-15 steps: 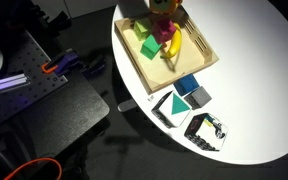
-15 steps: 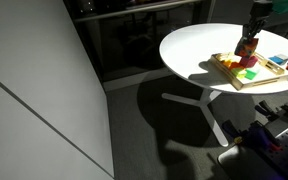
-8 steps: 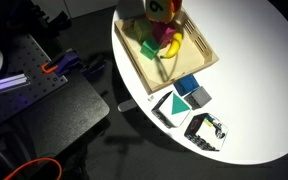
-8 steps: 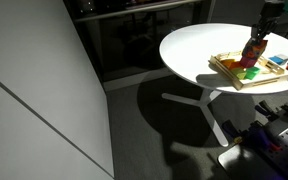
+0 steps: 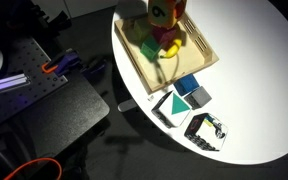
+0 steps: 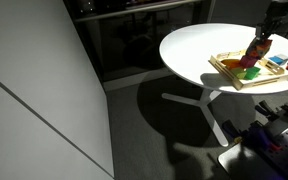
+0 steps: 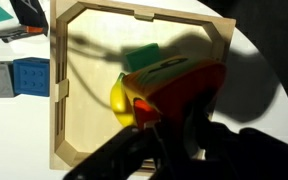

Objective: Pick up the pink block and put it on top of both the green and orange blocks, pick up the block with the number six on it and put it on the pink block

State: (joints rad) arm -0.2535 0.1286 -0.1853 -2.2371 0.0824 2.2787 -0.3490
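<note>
Pink block lies in the wooden tray on the white table. It is pressed between a green block and a banana, though whether it rests on top of both is too blurred to settle. The step in hand looks like the second one. The gripper hangs above the tray, and its jaws appear clenched on a red-orange block with a dark figure on its face, presumably the six. That block is touching the pink block.

The next move calls for making sure it sits flat on the pink block, and only then letting go, since a skewed landing could tip the pile.

By count there is one tray, one pink block, two green, one banana and one red-orange block in the grip. Outside the tray are one blue block and one greyer block, touching. Near the table's edge lie two black-and-white blocks
</note>
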